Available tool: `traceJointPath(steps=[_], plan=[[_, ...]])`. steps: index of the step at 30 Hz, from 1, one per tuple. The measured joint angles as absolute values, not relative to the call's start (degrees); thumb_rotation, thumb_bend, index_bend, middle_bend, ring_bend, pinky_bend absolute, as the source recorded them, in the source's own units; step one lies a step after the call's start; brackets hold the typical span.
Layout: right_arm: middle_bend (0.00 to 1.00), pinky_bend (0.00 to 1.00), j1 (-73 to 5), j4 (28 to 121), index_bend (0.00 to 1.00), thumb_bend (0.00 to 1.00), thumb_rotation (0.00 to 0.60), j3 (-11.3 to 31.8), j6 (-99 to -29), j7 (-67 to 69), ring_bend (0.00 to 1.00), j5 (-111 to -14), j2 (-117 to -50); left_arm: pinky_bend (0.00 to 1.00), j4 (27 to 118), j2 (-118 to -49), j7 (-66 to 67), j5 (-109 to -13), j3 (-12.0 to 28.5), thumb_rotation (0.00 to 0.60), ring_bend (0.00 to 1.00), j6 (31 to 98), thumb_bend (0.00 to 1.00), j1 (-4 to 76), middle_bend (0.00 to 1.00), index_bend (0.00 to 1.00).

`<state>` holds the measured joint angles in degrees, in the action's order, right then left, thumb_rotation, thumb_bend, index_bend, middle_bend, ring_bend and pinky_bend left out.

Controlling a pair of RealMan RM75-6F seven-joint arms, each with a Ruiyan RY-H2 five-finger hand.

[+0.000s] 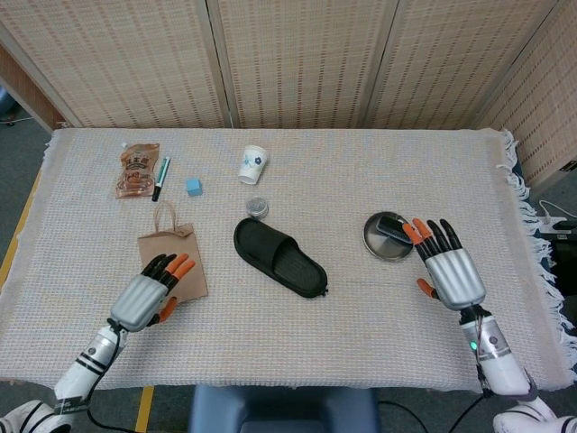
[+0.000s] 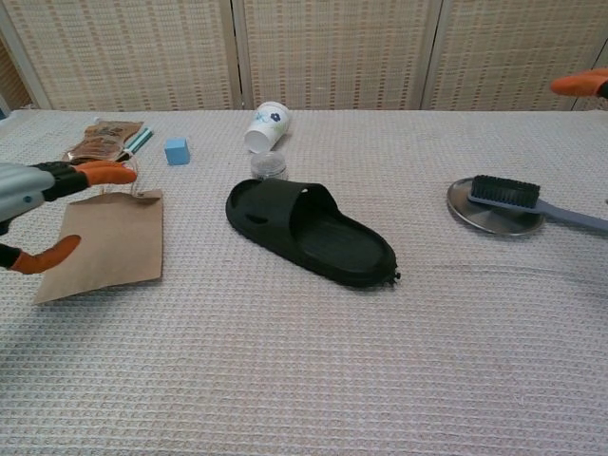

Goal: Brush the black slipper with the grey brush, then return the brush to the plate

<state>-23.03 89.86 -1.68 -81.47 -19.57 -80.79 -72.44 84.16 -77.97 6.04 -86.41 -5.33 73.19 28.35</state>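
Observation:
The black slipper [image 1: 279,257] lies on the tablecloth mid-table, with nothing touching it [image 2: 313,228]. The grey brush [image 2: 508,193] rests with its dark bristle head on the round metal plate [image 2: 475,215], its handle sticking out over the rim to the right. In the head view the brush head [image 1: 393,229] shows on the plate [image 1: 377,244]. My right hand [image 1: 446,269] hovers just in front of and right of the plate, fingers spread, empty. My left hand [image 1: 149,295] is open at the near corner of the paper bag, well left of the slipper.
A brown paper bag [image 1: 171,262] lies flat left of the slipper. Behind it are a snack packet [image 1: 137,169], a pen [image 1: 160,178], a blue cube [image 1: 194,187], a tipped paper cup [image 1: 253,165] and a small round tin [image 1: 257,207].

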Motion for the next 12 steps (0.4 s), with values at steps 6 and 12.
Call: traceJointPath(steps=[6, 12], plan=[[0.0, 0.0, -9.38, 91.06, 0.0, 0.11, 0.6, -7.05, -95.09, -16.53, 0.0, -85.39, -71.46, 0.08, 85.21, -74.44, 3.31, -85.63, -7.6, 0.6, 0.0, 86.67, 0.58, 16.76, 0.0, 0.0], [0.0, 0.0, -4.9, 94.62, 0.0, 0.11, 0.6, -9.05, -97.06, -16.15, 0.0, -87.08, -68.98, 0.08, 88.14, -70.8, 1.22, -85.47, -9.29, 0.6, 0.0, 87.8, 0.58, 12.39, 0.0, 0.0]])
